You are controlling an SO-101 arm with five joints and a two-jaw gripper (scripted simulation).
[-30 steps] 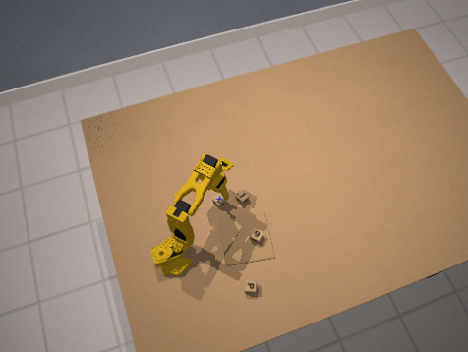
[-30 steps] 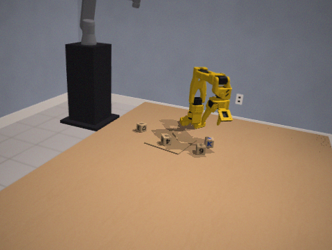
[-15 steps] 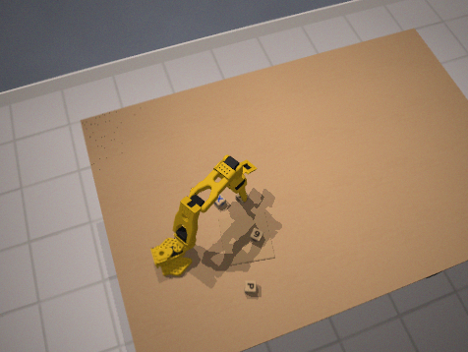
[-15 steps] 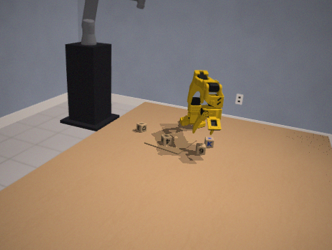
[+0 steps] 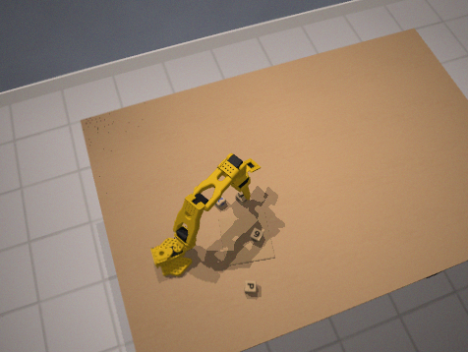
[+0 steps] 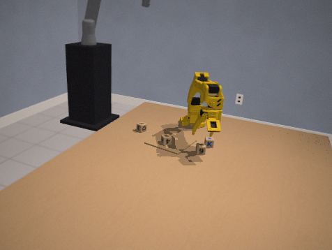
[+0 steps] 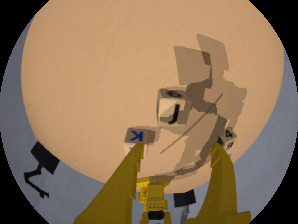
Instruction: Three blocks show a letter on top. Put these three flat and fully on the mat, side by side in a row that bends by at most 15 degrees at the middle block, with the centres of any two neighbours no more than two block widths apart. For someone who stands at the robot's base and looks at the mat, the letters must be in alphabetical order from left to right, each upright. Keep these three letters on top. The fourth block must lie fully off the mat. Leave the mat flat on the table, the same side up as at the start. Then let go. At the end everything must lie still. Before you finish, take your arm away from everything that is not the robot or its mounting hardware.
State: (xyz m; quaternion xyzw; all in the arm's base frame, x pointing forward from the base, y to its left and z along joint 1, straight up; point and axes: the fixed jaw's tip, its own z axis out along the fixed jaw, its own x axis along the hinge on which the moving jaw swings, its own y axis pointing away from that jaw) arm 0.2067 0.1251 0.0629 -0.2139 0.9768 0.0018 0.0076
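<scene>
Four pale cube blocks with dark or blue characters sit on the counter (image 5: 344,147) (image 6: 139,199) (image 7: 90,65), and only one looks to be on the thin mat (image 5: 265,249) (image 6: 162,147), which is nearly the counter's own tan. That one, the 9-marked block (image 5: 257,234) (image 6: 167,140) (image 7: 228,138), shows a 4 on one side. Beyond the mat's far end from the P block sit the J block (image 5: 241,197) (image 6: 201,149) (image 7: 172,110), black-lettered, and the K block (image 5: 220,202) (image 6: 209,142) (image 7: 137,136), lettered in blue, near each other. The P block (image 5: 251,287) (image 6: 141,127) lies off the mat's opposite end. From here I see the yellow fingers (image 5: 247,196) (image 6: 202,134) apart, gripping nothing, low near the J and K blocks.
</scene>
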